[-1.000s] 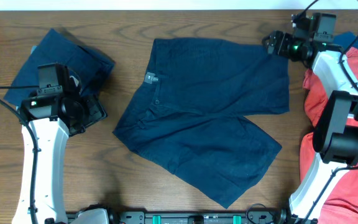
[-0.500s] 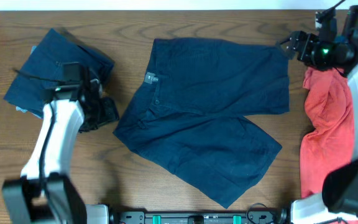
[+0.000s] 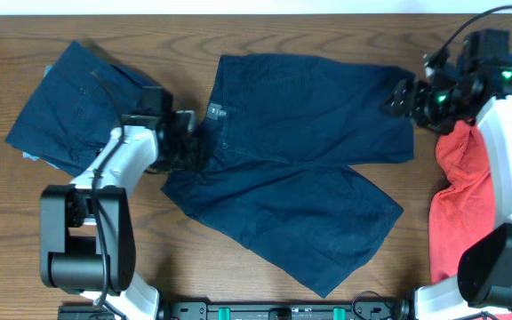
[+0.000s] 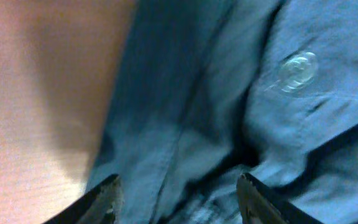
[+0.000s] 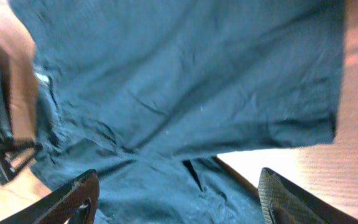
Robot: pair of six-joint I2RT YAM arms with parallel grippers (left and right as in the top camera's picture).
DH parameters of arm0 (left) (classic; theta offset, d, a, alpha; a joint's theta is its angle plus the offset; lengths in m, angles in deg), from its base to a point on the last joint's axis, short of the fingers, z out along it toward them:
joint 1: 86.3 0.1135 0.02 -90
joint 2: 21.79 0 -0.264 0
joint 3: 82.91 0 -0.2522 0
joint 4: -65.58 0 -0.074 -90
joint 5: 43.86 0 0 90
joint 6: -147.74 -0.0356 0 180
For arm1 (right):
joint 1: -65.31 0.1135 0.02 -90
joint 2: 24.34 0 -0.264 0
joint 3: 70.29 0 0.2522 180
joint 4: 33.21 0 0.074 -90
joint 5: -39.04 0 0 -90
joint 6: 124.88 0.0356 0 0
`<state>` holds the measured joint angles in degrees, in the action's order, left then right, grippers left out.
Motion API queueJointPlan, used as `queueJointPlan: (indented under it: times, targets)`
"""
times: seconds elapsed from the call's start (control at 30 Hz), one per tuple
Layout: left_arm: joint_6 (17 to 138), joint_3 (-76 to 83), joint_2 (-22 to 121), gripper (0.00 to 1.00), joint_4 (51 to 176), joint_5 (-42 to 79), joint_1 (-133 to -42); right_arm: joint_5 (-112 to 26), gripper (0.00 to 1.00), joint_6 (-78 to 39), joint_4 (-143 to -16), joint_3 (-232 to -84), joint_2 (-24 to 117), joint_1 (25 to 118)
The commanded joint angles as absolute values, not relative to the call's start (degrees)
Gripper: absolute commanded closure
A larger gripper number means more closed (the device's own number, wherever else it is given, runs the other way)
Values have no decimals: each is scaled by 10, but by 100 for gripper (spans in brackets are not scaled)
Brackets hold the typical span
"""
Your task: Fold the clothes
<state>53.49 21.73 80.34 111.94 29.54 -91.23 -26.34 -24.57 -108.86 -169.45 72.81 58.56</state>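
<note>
Both released, the left gripper hung over the waistband of the shorts and the right gripper over their far-right hem, seemingly poised to grasp.

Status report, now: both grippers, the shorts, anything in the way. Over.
Left gripper open over navy shorts, by the button. Right gripper open at their leg hem. Shorts spread out, unfolded. Nothing on them; coral-red shirt lies apart.

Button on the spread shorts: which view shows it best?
Left wrist: the button is seen close up, pale and round against the blue fabric. Overhead shows the whole shorts, but there the button is at most a tiny speck. Right wrist shows the shorts from farther off, and no button can be made out.
</note>
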Motion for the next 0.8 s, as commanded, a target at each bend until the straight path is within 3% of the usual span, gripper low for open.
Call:
queueJointPlan:
  times: [0.0,0.2,0.53,0.63,0.67,0.7,0.77]
  targets:
    - [484,216,810,38,1096,289,-938,-272,20,-242,-1078,-1655,733,595]
    - [483,216,811,39,1075,301,-957,-274,22,-224,-1050,-1597,733,595]
    - [483,229,827,55,1084,275,-971,-277,23,-216,-1021,-1551,733,597]
    - [483,229,835,75,1081,288,-979,-277,23,-216,-1021,-1551,733,597]
    - [483,229,836,89,1081,290,-980,-277,23,-216,-1022,-1551,733,597]
    - [484,229,836,94,1081,293,-980,-277,23,-216,-1022,-1551,733,597]
    - [491,224,833,94,1082,304,-978,-287,23,-216,-1027,-1551,733,597]
